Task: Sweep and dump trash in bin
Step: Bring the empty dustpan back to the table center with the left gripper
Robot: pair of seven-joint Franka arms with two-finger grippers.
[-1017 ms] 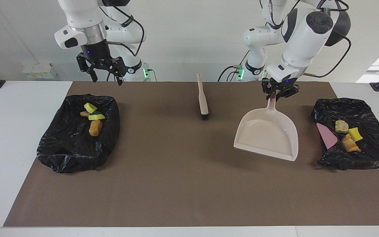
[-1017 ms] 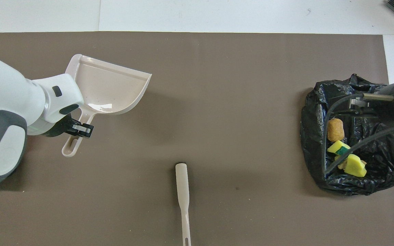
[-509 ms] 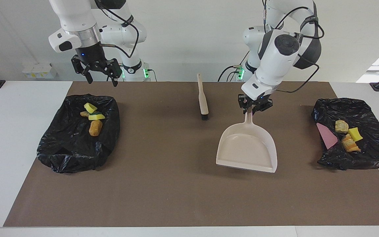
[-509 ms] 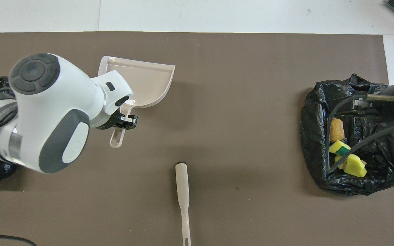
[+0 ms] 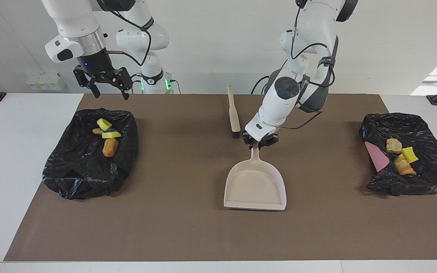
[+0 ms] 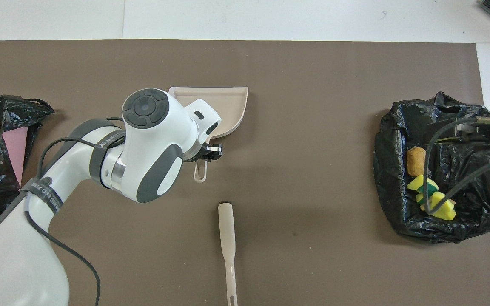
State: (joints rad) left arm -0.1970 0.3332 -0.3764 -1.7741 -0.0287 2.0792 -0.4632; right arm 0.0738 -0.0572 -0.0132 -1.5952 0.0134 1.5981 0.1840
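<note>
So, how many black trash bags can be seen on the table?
2: one black bag at the right arm's end, one black bag at the left arm's end. Both hold scraps; none seems hidden.

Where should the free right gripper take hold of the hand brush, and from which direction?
Grip the hand brush on its slim handle, coming straight down from above. It lies flat on the mat, handle toward the robots and dark bristle head toward the dustpan. The right gripper is open and empty.

I see a beige dustpan (image 5: 255,185) in the middle of the brown mat (image 5: 188,227), and a beige hand brush (image 5: 233,113) lying nearer to the robots. A pink sheet (image 5: 377,157) lies in one black bag (image 5: 423,125).
</note>
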